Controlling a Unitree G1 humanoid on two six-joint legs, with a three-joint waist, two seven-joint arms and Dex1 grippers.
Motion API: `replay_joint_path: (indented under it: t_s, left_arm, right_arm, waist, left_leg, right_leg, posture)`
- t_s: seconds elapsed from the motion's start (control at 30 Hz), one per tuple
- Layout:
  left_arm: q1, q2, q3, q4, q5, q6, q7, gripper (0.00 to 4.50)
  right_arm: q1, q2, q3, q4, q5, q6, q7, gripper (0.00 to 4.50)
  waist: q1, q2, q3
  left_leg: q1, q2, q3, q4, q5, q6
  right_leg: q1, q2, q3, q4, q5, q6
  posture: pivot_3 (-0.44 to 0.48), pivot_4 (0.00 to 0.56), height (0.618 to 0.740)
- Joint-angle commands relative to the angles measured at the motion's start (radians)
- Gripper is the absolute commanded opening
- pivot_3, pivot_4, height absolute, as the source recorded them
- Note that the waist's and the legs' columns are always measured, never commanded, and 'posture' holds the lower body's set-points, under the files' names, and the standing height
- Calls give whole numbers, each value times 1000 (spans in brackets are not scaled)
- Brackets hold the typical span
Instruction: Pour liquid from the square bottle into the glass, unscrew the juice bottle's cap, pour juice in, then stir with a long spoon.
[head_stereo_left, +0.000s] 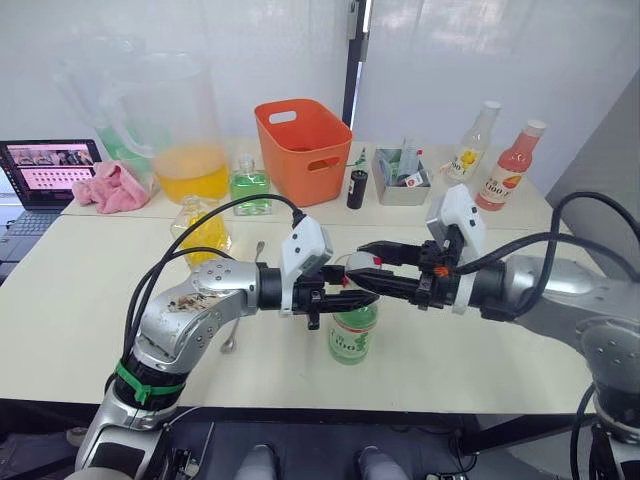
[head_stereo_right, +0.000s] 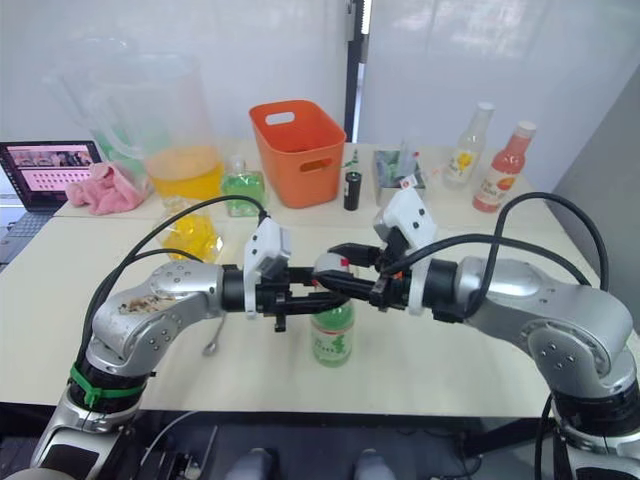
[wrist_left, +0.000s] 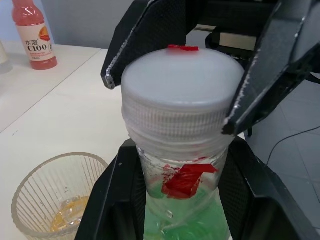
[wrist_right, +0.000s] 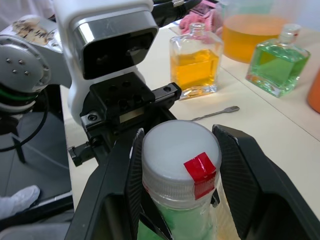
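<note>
The juice bottle (head_stereo_left: 353, 335) stands upright near the front edge of the bench (head_stereo_left: 80, 300), between the two arms. Its long axis is vertical, with the white cap (wrist_left: 182, 87) pointing straight up and the green liquid in the lower body.

The left pincer (head_stereo_left: 352, 297) is clenched on the bottle's neck, just below the cap. In the left wrist view its fingers (wrist_left: 107, 200) bracket the neck on both sides. Judged purpose: this hold keeps the bottle from turning or tipping while the cap is worked.

The right pincer (head_stereo_left: 372, 262) reaches in from the opposite side at cap height. Its fingers (wrist_right: 240, 170) flank the cap, one on each side. They lie close against the cap wall, and the pincer appears to be clamped on the cap. Judged purpose: the opposed horizontal approach puts the cap squarely between the fingers for twisting about the vertical axis.

The glass (wrist_left: 55, 197) stands on the bench just beside the bottle, with a little yellow liquid at the bottom. The square bottle (head_stereo_left: 203, 232) of yellow liquid stands farther back on the left. The spoon (wrist_right: 216, 113) lies flat on the bench near it.

Current step, as judged: cap unscrewing, not yet completed.
</note>
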Motion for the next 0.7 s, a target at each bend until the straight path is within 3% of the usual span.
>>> replay_joint_path:
  t_s: [0.03,0.23,0.43,0.7]
  left_arm:
    - [13,11,-20,-17,15,26,23,1418]
    - [21,21,-11,-40,8,35,36,1418]
    - [32,23,2,-63,-8,57,55,1418]
    - [33,25,5,-77,-22,72,63,1418]
  right_arm:
    - [-39,-17,85,44,-100,-115,265,1663]
    - [-121,-19,177,204,-240,-243,590,1663]
    - [-309,61,271,462,-394,-383,856,1663]
    - [-413,76,326,668,-442,-496,1037,1663]
  waist:
    - [0,0,0]
    - [-2,0,0]
    - [-7,0,0]
    - [-9,0,0]
  left_leg:
    - [0,0,0,0,0,0]
    - [0,0,0,0,0,0]
    - [0,0,0,0,0,0]
    - [0,0,0,0,0,0]
  right_leg:
    - [0,0,0,0,0,0]
    - [0,0,0,0,0,1]
    - [0,0,0,1,1,1]
    - [0,1,-1,2,2,4]
  posture:
    - [0,150,740]
    - [0,150,740]
    - [0,150,740]
    - [0,150,740]
